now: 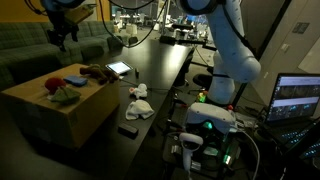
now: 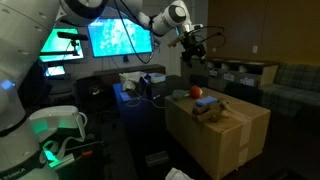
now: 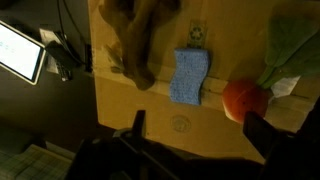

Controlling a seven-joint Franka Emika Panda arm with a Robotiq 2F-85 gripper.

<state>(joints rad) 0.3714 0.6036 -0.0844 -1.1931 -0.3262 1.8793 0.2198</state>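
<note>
Your tool (image 3: 197, 128) hangs well above the cardboard box, jaws spread wide, holding nothing and touching nothing. In the wrist view, the blue sponge (image 3: 188, 77) lies flat on the box, in line with the gap between the jaws. The red ball (image 3: 243, 100) sits just beside the sponge, nearer one finger. The brown soft toy (image 3: 140, 40) lies on the sponge's other side. An exterior view shows the ball (image 2: 196, 93) below the raised tool.
</note>
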